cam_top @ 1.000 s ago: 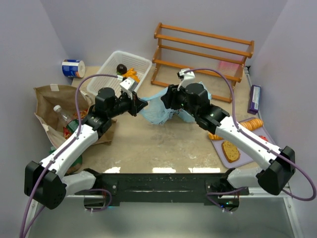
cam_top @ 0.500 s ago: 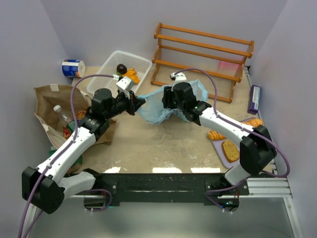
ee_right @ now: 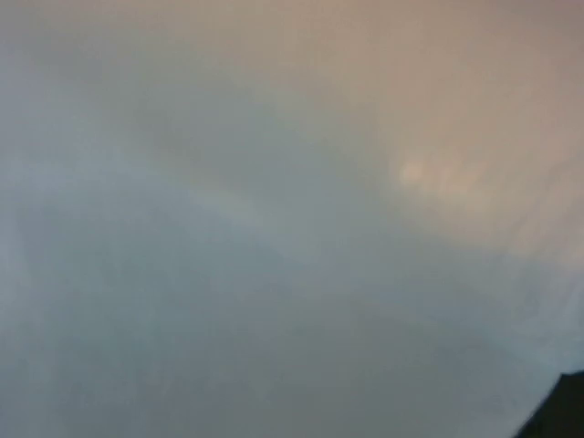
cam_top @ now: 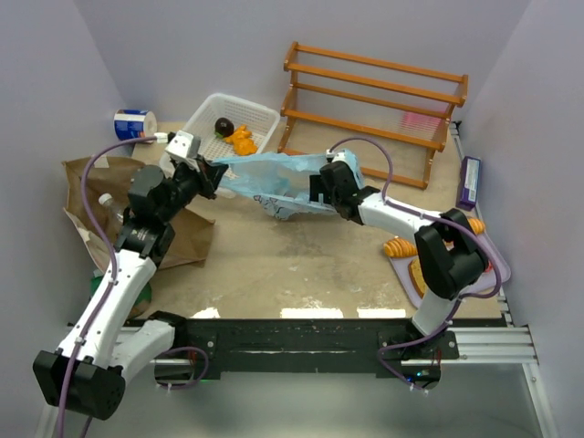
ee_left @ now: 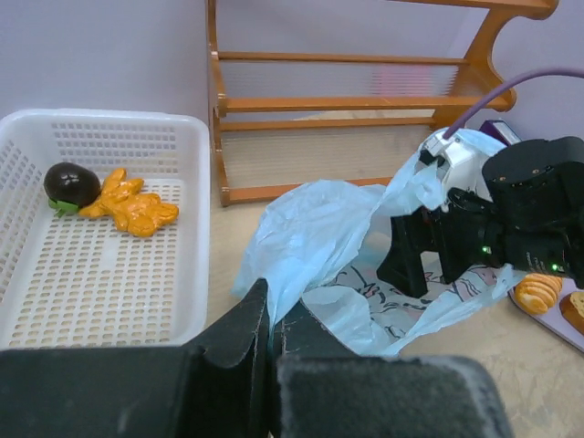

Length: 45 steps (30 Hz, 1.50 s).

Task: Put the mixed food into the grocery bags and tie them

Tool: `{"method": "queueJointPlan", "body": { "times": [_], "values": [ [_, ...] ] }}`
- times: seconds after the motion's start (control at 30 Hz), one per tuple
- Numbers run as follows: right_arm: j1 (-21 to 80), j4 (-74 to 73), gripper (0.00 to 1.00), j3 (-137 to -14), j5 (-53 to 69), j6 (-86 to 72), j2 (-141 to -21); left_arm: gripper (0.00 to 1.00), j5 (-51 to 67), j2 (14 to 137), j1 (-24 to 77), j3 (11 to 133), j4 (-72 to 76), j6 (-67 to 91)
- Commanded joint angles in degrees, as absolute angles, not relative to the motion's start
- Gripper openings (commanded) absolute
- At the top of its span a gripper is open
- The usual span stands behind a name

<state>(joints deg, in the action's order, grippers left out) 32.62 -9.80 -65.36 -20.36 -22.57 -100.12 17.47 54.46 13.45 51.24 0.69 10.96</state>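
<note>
**Q:** What is held in the left gripper (ee_left: 271,315)?
**A:** An edge of the light blue plastic bag (cam_top: 274,181) is pinched between its pressed-together jaws. From there the bag is stretched rightward over the table's middle to the right gripper (cam_top: 321,188).

**Q:** Is that gripper spread?
**A:** Yes, it is spread wide.

**Q:** How far is the task judged to be?
**A:** Partway. A bottle (cam_top: 105,199) is seen in the brown paper bag (cam_top: 87,173) at the left. Neither bag is tied. Dark produce (ee_left: 71,182) and orange produce (ee_left: 132,203) lie in the white basket (ee_left: 196,228), and bread (ee_left: 538,292) lies at the right.

**Q:** What is shown by one view only?
**A:** The paper bag is shown from the top alone. The right wrist view is filled with blurred blue.
</note>
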Motion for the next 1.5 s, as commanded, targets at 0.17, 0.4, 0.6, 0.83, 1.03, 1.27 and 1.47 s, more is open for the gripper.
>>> {"method": "queueJointPlan", "body": {
  "times": [0.17, 0.4, 0.6, 0.83, 1.03, 1.27, 1.47],
  "values": [
    [30.5, -13.6, 0.99, -64.4, -21.2, -21.2, -96.5, 0.00, 24.8, 57.5, 12.1, 53.3, 3.1, 12.5],
    [35.5, -14.5, 0.99, -69.6, 1.6, -14.7, -86.8, 0.00, 27.4, 68.5, 15.0, 56.1, -3.1, 12.4],
    [39.0, -14.1, 0.99, -72.2, 13.6, -15.1, -80.2, 0.00, 23.7, 70.7, 15.5, 56.1, -5.2, 11.9],
    [39.1, -19.5, 0.99, -74.9, 4.7, -18.0, -68.9, 0.00, 22.5, 71.3, 15.7, 56.2, -6.1, 11.3],
    [39.0, -40.0, 0.98, -82.6, -25.4, -18.4, -67.0, 0.00, 22.2, 70.9, 15.7, 56.2, -6.2, 11.3],
    [39.1, -53.8, 0.96, -80.5, -28.8, -23.5, -65.7, 0.00, 22.3, 70.7, 15.7, 56.0, -6.1, 11.4],
    [39.0, -58.5, 0.95, -73.6, -18.5, -30.4, -60.7, 0.00, 22.4, 70.5, 16.0, 55.9, -6.0, 11.5]
  ]
}}
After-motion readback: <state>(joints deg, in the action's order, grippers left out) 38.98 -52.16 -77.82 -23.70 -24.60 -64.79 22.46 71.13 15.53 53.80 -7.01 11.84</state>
